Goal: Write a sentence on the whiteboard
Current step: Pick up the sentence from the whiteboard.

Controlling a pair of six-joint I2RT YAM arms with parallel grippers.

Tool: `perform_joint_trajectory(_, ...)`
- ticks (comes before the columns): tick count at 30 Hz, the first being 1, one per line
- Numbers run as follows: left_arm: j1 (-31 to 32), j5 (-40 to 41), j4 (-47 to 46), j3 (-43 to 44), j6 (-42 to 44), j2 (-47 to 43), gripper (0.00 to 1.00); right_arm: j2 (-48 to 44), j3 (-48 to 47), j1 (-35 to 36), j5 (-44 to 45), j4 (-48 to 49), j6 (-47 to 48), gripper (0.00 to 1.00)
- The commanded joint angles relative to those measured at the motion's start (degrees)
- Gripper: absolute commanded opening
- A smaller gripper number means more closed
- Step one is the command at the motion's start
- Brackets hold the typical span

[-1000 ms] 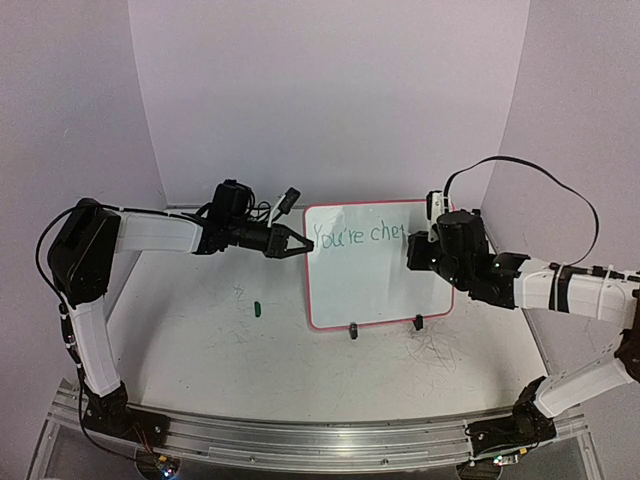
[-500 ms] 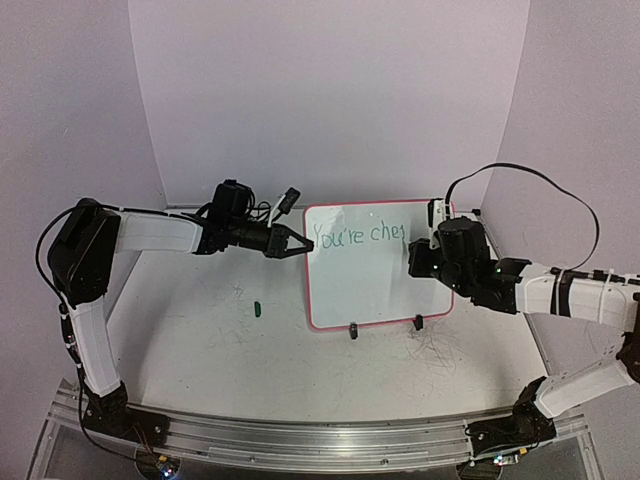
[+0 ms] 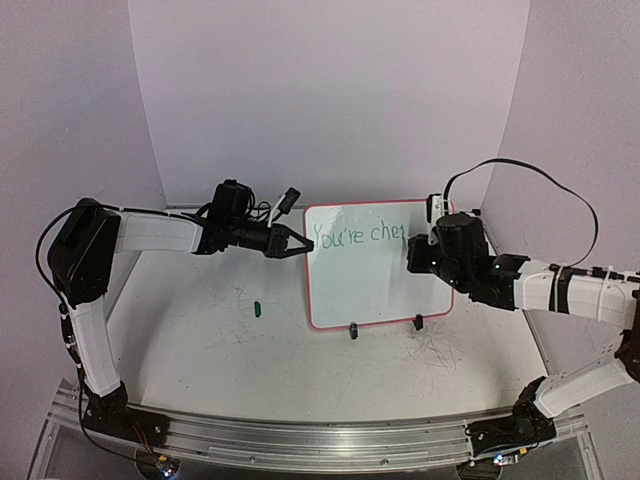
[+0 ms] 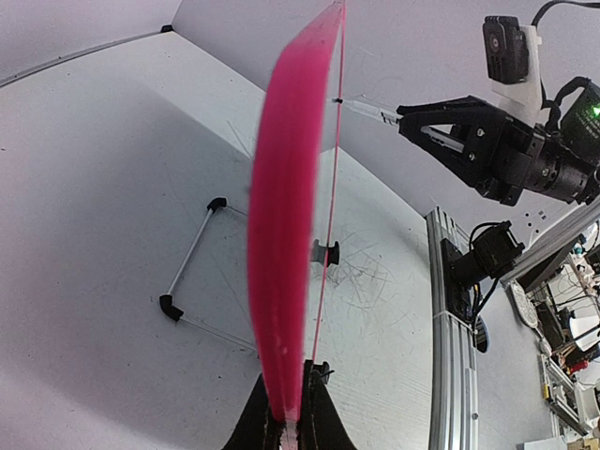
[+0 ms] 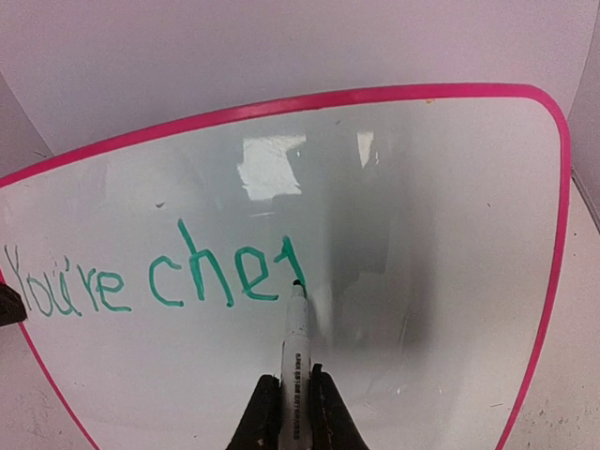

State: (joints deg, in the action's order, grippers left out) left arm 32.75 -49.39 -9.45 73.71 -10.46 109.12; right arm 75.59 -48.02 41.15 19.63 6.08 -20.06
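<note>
The whiteboard [image 3: 375, 290] with its pink frame stands upright on two black feet at mid-table. Green writing [image 3: 355, 236] on it reads "You're cher", clearer in the right wrist view [image 5: 150, 281]. My left gripper [image 3: 296, 243] is shut on the board's left edge; in the left wrist view the pink frame [image 4: 286, 234] runs up from between my fingers. My right gripper [image 3: 413, 252] is shut on a white marker [image 5: 294, 347], whose tip touches the board at the foot of the last letter. The board fills the right wrist view [image 5: 422, 234].
A small green marker cap [image 3: 257, 308] lies on the table left of the board. Grey scribble marks [image 3: 435, 345] cover the tabletop near the board's right foot. Lavender walls close the back and sides. An aluminium rail [image 3: 300, 440] runs along the near edge.
</note>
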Motion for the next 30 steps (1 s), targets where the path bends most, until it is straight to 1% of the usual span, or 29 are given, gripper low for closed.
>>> perform_joint_trajectory(1,-0.1,2.8,0.8,-0.2,2.3,-1.4,0.00,1.3,-3.1,-0.3,2.5,1.5,1.1,0.00)
perform_joint_trajectory(8,-0.1,2.8,0.8,-0.3,2.4,-1.4,0.00,2.0,-4.1,-0.3,4.1,1.6,1.1,0.00)
perform_joint_trajectory(15,-0.1,2.9,0.8,-0.3,2.4,-1.4,0.00,0.3,-3.0,-0.3,7.0,0.6,-0.7,0.00)
perform_joint_trajectory(18,-0.1,2.9,0.8,-0.3,2.4,-1.4,0.00,-2.2,-1.7,-0.3,3.4,2.1,0.9,0.00)
perform_joint_trajectory(22,-0.1,3.2,0.8,-0.6,2.6,-1.7,0.00,-8.2,2.9,-0.3,-1.0,4.2,2.5,0.00)
perform_joint_trajectory(30,-0.1,3.3,0.8,-0.5,2.5,-1.8,0.00,-11.0,4.4,-0.4,0.3,2.0,3.1,0.00)
